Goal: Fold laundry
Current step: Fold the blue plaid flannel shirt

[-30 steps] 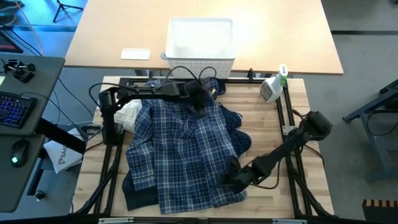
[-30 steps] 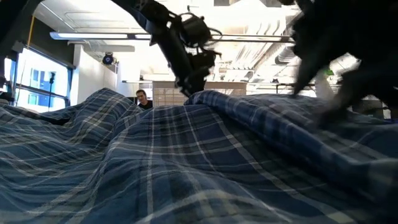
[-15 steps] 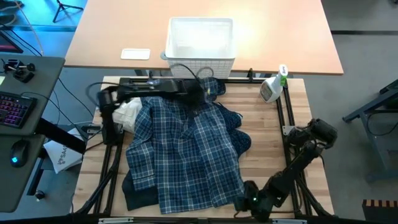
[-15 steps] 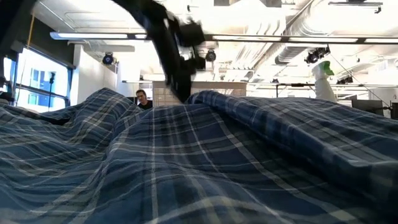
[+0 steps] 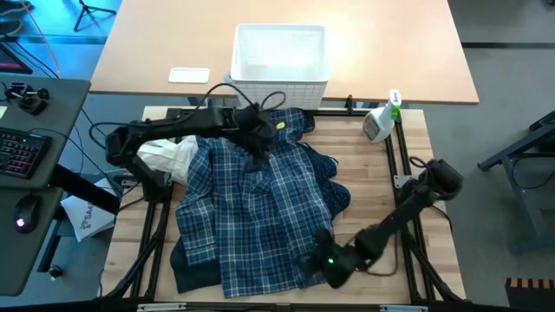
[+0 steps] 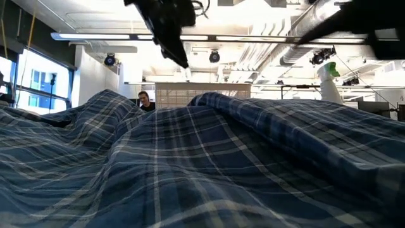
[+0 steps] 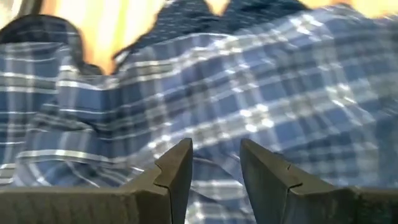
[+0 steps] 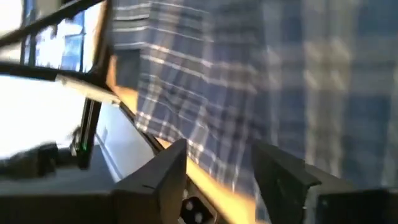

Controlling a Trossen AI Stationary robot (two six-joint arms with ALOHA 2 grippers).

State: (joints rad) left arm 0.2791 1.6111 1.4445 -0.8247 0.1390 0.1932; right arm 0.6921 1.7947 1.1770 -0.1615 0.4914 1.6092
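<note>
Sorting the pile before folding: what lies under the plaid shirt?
A dark garment pokes out beneath the plaid shirt at its near-left corner, more dark cloth at its right edge. How far either runs underneath is covered.

Blue-and-white plaid shirt (image 5: 260, 212), white lattice basket (image 5: 279, 89), light wooden table (image 5: 364, 186).

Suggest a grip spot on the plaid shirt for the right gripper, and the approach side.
Probably the plaid shirt's near hem corner, approached from the table's near right, low over the bare wood. That edge lies flat and exposed beside the right gripper, whose jaws stand open; the far edge is bunched under the left gripper.
</note>
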